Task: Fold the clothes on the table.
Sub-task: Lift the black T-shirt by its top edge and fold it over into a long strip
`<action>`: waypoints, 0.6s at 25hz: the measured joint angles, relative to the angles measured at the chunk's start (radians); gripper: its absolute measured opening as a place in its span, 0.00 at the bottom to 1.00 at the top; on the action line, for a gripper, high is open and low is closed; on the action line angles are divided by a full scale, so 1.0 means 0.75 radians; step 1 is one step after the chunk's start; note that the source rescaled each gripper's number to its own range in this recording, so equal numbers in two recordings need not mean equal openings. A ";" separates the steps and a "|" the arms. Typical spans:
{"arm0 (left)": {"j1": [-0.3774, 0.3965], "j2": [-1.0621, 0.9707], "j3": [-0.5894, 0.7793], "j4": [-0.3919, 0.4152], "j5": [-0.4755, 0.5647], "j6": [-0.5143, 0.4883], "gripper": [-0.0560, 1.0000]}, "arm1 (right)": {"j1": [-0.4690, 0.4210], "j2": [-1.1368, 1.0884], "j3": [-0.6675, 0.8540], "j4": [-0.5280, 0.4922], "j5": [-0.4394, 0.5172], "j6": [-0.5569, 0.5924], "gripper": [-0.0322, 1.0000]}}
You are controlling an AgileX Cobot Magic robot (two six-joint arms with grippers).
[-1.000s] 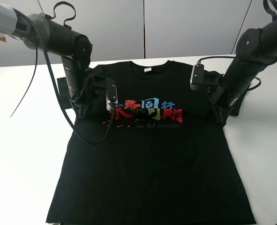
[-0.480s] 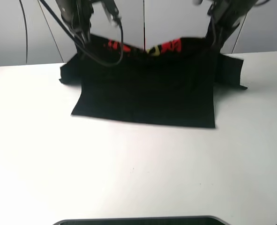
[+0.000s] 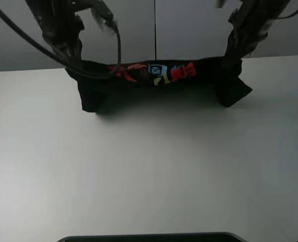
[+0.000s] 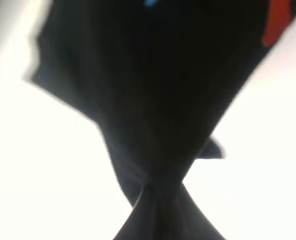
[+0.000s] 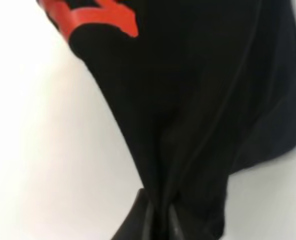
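Black T-shirt (image 3: 159, 83) hung as a bunched, sagging band between the two end effectors, seen from the high camera. The left end effector (image 3: 73, 66) pinched one end of the band and the right end effector (image 3: 230, 61) pinched the other, each with its jaws pressed together on the cloth. Red, blue and yellow printed characters (image 3: 156, 72) showed along the top edge, about midway between the two end effectors. Below each end effector a fold of fabric drooped towards the white worktop (image 3: 138, 176), with a soft shadow under it; whether the folds touched the surface could not be told. A black cable (image 3: 117, 45) looped down beside the left end effector, on its inner side. Both arms were blurred.

From the left wrist camera, the left end effector (image 4: 160, 195) had its jaws pinched tight on a gathered tuck of the black T-shirt (image 4: 163, 75). The fabric fanned out wide beyond the jaws, with a patch of red print (image 4: 278, 20) at its far edge and bright worktop on both sides. The picture was blurred.

From the right wrist camera, the right end effector (image 5: 160, 212) likewise pinched a narrow gather of the black T-shirt (image 5: 188, 100). The cloth widened away from the jaws, and a red printed stroke (image 5: 92, 17) lay at the far end.
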State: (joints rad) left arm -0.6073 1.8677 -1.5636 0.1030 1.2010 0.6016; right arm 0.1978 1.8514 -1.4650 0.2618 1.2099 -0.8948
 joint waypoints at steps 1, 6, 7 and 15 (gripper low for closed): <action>-0.002 -0.025 0.135 -0.011 0.003 0.011 0.05 | 0.000 0.000 0.105 0.061 0.000 -0.018 0.04; -0.002 -0.102 0.615 -0.032 0.015 0.028 0.05 | 0.000 0.005 0.573 0.230 0.009 -0.099 0.04; -0.002 -0.121 0.663 -0.053 0.015 0.012 0.05 | 0.000 0.005 0.636 0.240 0.011 -0.103 0.04; -0.002 -0.180 0.603 0.044 -0.029 -0.027 0.05 | 0.000 0.005 0.639 0.260 -0.041 -0.109 0.04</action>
State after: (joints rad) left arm -0.6091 1.7327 -1.1111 0.1361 1.1795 0.5815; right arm 0.1978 1.8551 -0.9858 0.4569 1.1793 -0.9763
